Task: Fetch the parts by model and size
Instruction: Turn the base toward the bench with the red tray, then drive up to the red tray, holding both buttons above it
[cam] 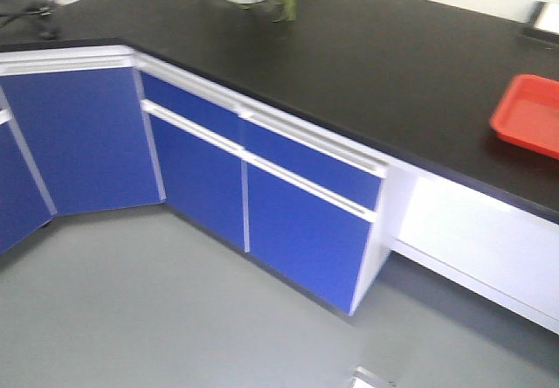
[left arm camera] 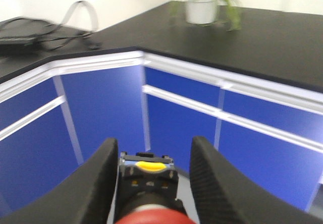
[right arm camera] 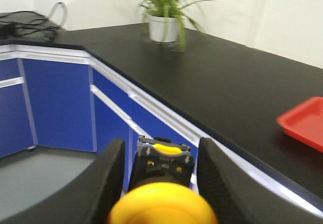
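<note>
In the left wrist view my left gripper [left arm camera: 154,148] is shut on a red-capped push-button switch [left arm camera: 149,176]. Its red cap fills the bottom edge and its grey block base with a yellow insert points away, held in the air in front of blue cabinet doors. The right wrist view shows my right gripper [right arm camera: 161,144] shut on a yellow-capped push-button switch [right arm camera: 162,204], dark block base forward, above the counter's edge. Neither gripper appears in the front view.
An L-shaped black countertop [cam: 376,65] runs over blue cabinet doors [cam: 201,178] and grey floor [cam: 175,309]. A red tray [cam: 528,113] lies on it at the right. A potted plant [right arm camera: 164,27] stands at the back, and cables [left arm camera: 35,35] lie at the far left.
</note>
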